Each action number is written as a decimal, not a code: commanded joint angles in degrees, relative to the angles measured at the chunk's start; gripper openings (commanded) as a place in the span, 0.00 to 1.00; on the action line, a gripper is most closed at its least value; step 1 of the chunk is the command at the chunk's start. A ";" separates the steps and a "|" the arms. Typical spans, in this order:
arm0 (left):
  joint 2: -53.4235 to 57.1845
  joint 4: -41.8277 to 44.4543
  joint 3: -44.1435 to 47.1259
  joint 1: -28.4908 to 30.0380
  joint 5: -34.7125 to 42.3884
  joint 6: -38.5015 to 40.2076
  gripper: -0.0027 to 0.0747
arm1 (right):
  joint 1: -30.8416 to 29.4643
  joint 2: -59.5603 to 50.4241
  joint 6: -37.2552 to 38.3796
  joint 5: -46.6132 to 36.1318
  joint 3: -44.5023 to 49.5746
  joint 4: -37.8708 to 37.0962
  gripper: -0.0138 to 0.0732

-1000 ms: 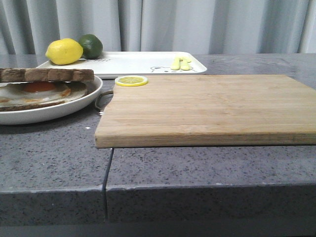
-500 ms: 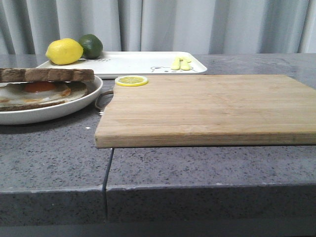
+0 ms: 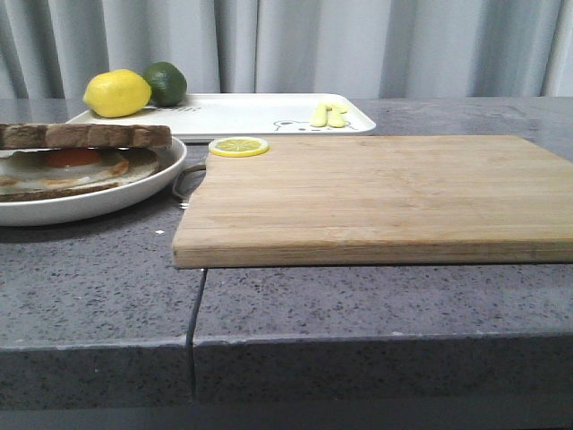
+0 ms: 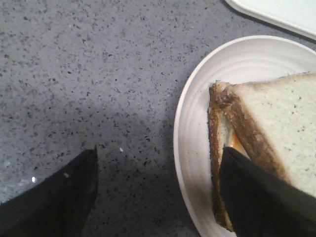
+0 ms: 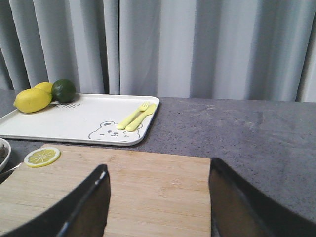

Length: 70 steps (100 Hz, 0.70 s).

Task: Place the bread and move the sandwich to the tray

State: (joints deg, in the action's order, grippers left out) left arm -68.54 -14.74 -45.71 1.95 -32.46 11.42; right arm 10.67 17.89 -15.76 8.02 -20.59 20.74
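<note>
Grey speckled counter [image 4: 74,74] under left gripper [image 4: 158,192], jaws wide apart, one finger over sandwich [image 4: 261,133] at plate [image 4: 197,123] edge. Right gripper [image 5: 158,197] spread, empty, above cutting board [image 5: 123,187] w/ lemon slice; beyond it 1 tray [image 5: 74,123] w/ 2 lemons, 1 lime.

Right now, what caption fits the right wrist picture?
Open right gripper above the wooden cutting board, facing the bear tray holding lemons, lime, yellow fork.
</note>
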 commanded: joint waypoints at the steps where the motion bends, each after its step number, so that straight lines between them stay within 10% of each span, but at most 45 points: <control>1: 0.00 -1.84 -1.88 -0.04 2.70 0.69 0.65 | -0.38 0.25 -0.07 -4.53 -1.52 -0.29 0.67; 70: -7.80 -3.54 -1.88 -0.63 3.56 0.69 0.65 | -0.38 0.25 -0.07 -4.53 -1.52 -0.29 0.67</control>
State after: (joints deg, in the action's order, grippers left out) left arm -76.62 -17.11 -45.88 1.84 -31.21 11.52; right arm 10.67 17.89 -15.76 8.02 -20.59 20.74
